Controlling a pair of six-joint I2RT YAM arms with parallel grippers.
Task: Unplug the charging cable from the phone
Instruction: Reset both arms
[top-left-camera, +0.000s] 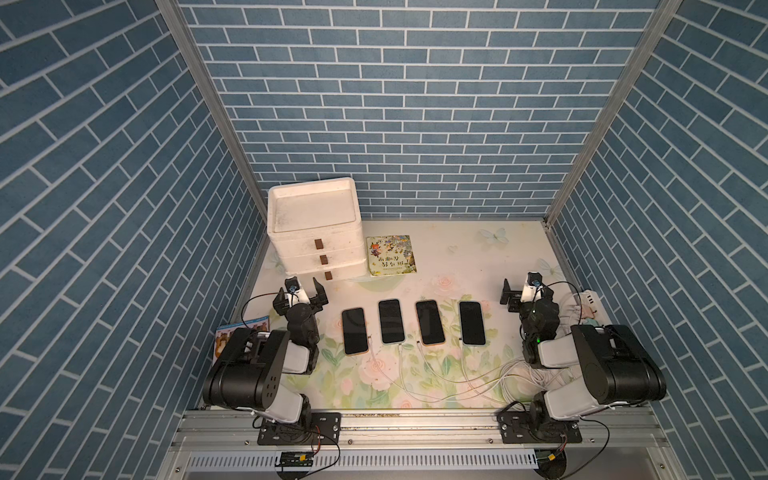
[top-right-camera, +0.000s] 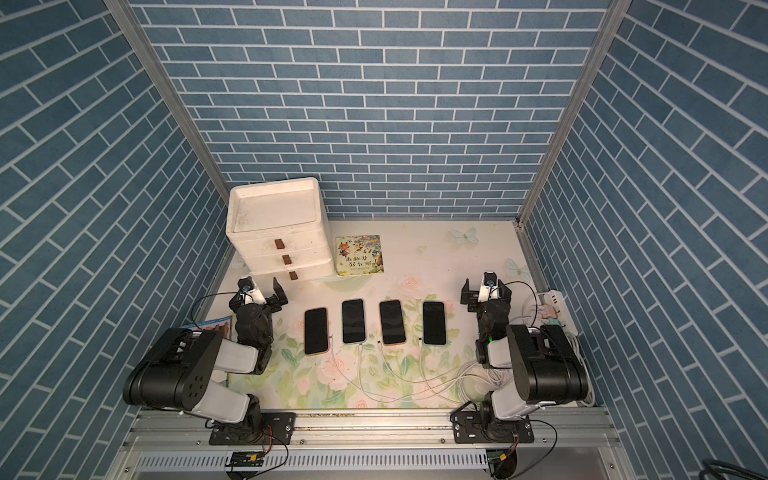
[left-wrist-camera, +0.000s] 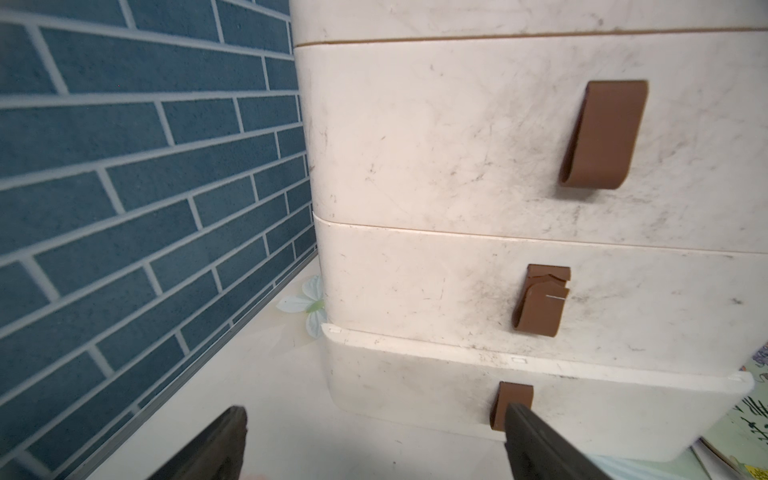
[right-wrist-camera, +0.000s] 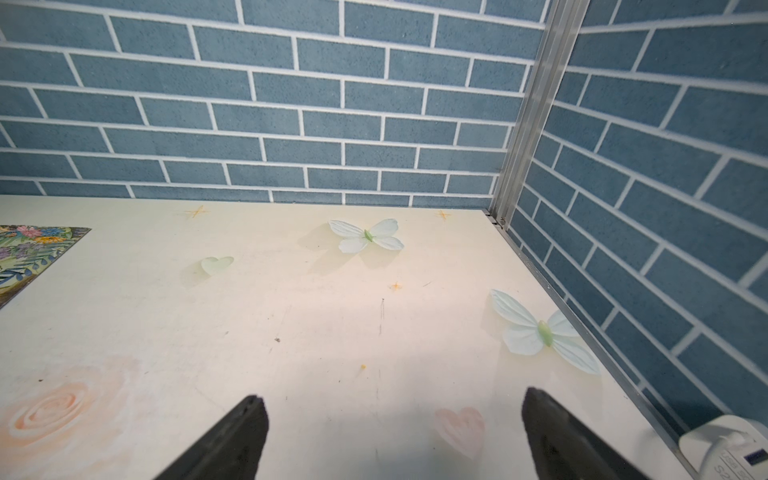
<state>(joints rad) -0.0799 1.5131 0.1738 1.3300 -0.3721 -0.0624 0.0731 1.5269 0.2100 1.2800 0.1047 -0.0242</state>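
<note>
Several dark-screened phones (top-left-camera: 391, 321) (top-right-camera: 353, 321) lie side by side mid-table in both top views. A white charging cable (top-left-camera: 462, 361) (top-right-camera: 422, 361) lies with its tip by the near end of each and trails off to the right. My left gripper (top-left-camera: 300, 291) (top-right-camera: 259, 293) (left-wrist-camera: 376, 415) is open and empty, left of the row and close to the drawer unit's bottom handle. Right of the row, my right gripper (top-left-camera: 524, 291) (top-right-camera: 485, 291) (right-wrist-camera: 395, 401) is open and empty over bare table. Neither wrist view shows a phone or a cable.
A white three-drawer unit (top-left-camera: 311, 232) (left-wrist-camera: 457, 145) with brown handles stands at the back left, with a picture book (top-left-camera: 390, 254) (right-wrist-camera: 29, 253) beside it. A white power strip (top-left-camera: 588, 303) (right-wrist-camera: 731, 449) lies against the right wall. Another book (top-left-camera: 245, 328) lies under my left arm.
</note>
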